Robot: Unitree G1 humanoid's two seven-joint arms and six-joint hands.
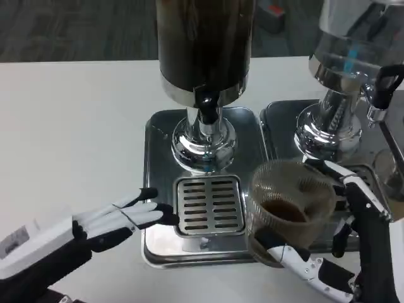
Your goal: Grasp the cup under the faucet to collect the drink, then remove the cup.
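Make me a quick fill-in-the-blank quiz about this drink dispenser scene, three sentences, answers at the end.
1. The cup is held by the robot's ____ hand.
2. The left hand has its fingertips at the edge of the slotted ____ in the tray.
3. The liquid inside the cup looks ____ in colour.

Missing words: right; drip grate; brown

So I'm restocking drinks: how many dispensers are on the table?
2. The dark drink dispenser stands at centre on its steel tray. The clear dispenser stands at right, cropped by the frame edge. More could sit outside the picture.
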